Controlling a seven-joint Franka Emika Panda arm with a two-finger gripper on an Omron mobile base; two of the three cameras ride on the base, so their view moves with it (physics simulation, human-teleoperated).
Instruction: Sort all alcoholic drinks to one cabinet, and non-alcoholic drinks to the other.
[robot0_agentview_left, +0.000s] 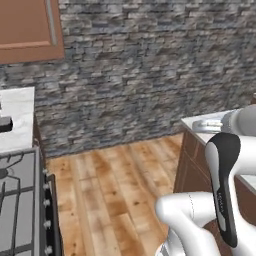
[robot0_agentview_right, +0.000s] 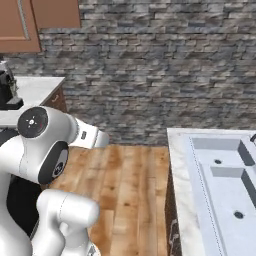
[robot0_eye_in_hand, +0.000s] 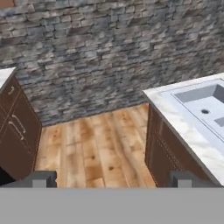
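The grey stone wall (robot0_agentview_left: 150, 65) spans the back above a bare wooden plank floor (robot0_eye_in_hand: 96, 144). A brown wooden wall cabinet (robot0_agentview_left: 27, 30), cut off at the upper left, hangs door open. Right, a white marble tabletop (robot0_agentview_right: 180, 200) holds a pale double sink (robot0_agentview_right: 225, 175). The claw (robot0_eye_in_hand: 111, 178) is spread wide, empty.

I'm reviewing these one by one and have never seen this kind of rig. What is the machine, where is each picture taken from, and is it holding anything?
It is a white robot arm on a driving base in a rendered kitchen. Two cameras sit behind it, left and right; the third looks along its end effector, whose fingertips stand wide open with nothing between them. Ahead are a stone wall, a wooden floor, a stove on the left, a marble counter with a sink on the right, and a brown wall cabinet up left, door open.
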